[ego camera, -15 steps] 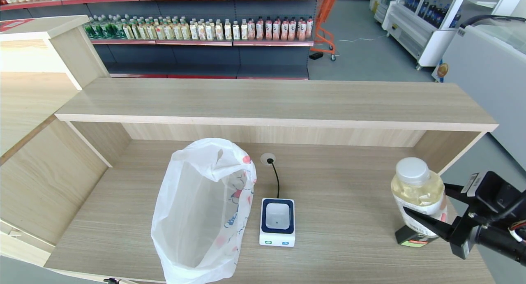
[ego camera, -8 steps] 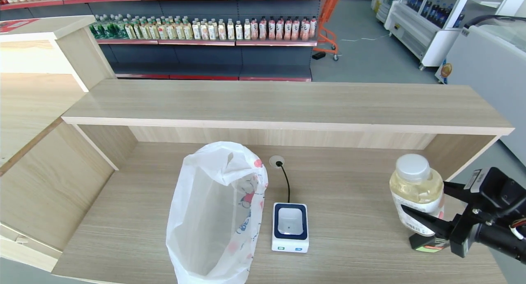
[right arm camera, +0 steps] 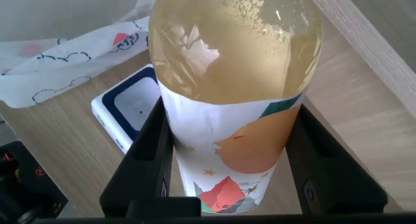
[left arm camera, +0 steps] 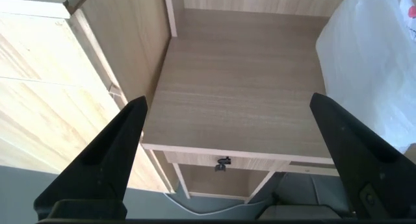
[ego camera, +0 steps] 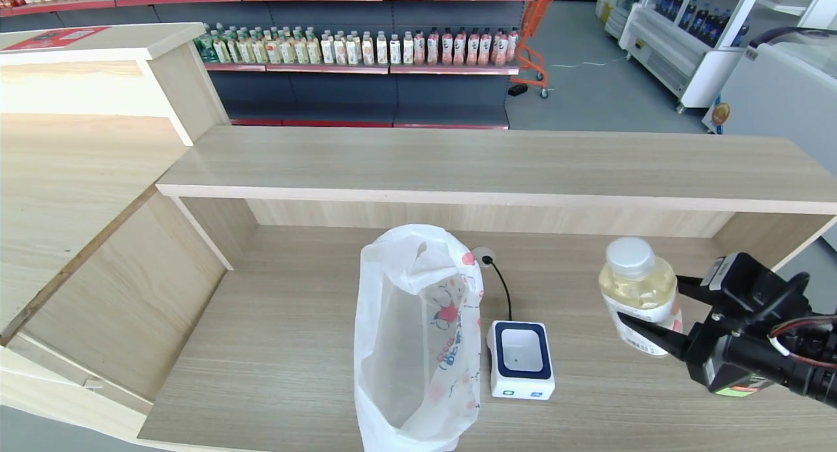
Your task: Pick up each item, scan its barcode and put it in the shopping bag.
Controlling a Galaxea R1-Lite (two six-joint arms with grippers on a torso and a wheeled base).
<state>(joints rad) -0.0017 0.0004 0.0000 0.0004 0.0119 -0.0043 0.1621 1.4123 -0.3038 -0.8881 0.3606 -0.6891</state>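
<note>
Checkout work appears to be at the scanning step: the right gripper (ego camera: 650, 303) is clenched on the clear plastic bottle of pale yellow liquid (ego camera: 637, 295). Its two black fingers press either side of the paper-labelled waist, holding the bottle upright to the right of the white, navy-framed barcode scanner (ego camera: 521, 359) and apart from it. The next move probably calls for carrying the bottle over the scanner's glass window and turning the label's barcode to face it; the code sits low on the label, just under the front finger. The bottle is rounded, smooth and glossy under a grey screw cap, so a firm hold matters. Just left of the scanner stands the thin white plastic shopping bag with red and blue cartoon print (ego camera: 418, 334), crinkled, translucent and slack, its mouth gaping upward. The pale wood-grain laminate counter (ego camera: 294, 347) is flat and matte. The left gripper (left arm camera: 227, 165) hangs by the counter's front edge, jaws spread wide and empty.
</note>
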